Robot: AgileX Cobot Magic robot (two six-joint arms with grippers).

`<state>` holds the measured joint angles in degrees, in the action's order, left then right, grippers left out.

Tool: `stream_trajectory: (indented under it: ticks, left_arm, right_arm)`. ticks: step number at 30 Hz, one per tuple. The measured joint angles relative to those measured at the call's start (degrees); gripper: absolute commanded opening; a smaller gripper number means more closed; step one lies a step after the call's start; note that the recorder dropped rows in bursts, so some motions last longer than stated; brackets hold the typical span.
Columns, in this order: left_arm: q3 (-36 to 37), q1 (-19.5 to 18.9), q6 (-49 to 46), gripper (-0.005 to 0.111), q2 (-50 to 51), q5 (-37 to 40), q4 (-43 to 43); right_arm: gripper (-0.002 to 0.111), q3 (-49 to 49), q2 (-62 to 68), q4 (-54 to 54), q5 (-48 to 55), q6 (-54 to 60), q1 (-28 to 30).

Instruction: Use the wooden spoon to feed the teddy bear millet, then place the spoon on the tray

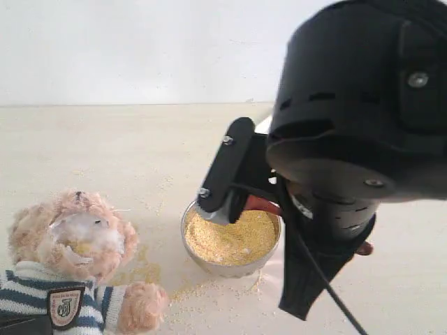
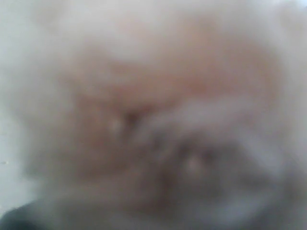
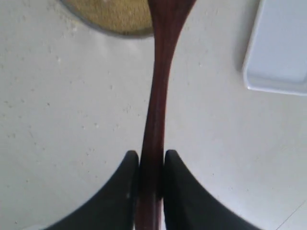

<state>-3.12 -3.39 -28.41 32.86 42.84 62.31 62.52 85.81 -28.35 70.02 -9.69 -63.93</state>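
Observation:
The teddy bear (image 1: 77, 241) sits at the front left in its striped sweater, with a few yellow grains on its white muzzle. Millet (image 1: 230, 237) fills a round steel bowl (image 1: 209, 259) at the middle of the table. My right gripper (image 3: 151, 155) is shut on the thin handle of the wooden spoon (image 3: 160, 86). The spoon's head reaches the bowl's rim over the millet (image 3: 115, 14). In the exterior view, part of the spoon (image 1: 262, 204) shows red beside the bowl. A corner of the white tray (image 3: 283, 48) lies near the bowl. The left wrist view is filled by blurred bear fur (image 2: 144, 96), and my left gripper cannot be made out.
Loose grains (image 1: 202, 286) are scattered on the pale tabletop in front of the bowl and beside the bear. The bulky black right arm (image 1: 356, 132) fills the right side of the exterior view and hides what lies behind it.

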Motion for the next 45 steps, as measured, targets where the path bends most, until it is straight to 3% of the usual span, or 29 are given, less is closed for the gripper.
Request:
stream_trajectory:
  ticks: [3, 8, 23, 45]
  left_arm:
    - [0.0, 0.0, -0.14, 0.005, 0.0, 0.0, 0.0]
    - [0.0, 0.0, -0.14, 0.005, 0.0, 0.0, 0.0]
    - [0.0, 0.0, -0.14, 0.005, 0.0, 0.0, 0.0]
    - [0.0, 0.0, -0.14, 0.005, 0.0, 0.0, 0.0]
  right_arm:
    - [0.003, -1.6, 1.76, 1.52, 0.13, 6.14, 5.64]
    - [0.003, -1.6, 6.36, -1.94, 0.13, 8.97, 7.49]
    - [0.003, 5.1, 17.61, -16.92, -0.31, 5.59, 4.49]
    - [0.003, 5.36, 22.89, -18.55, -0.31, 6.53, 1.98]
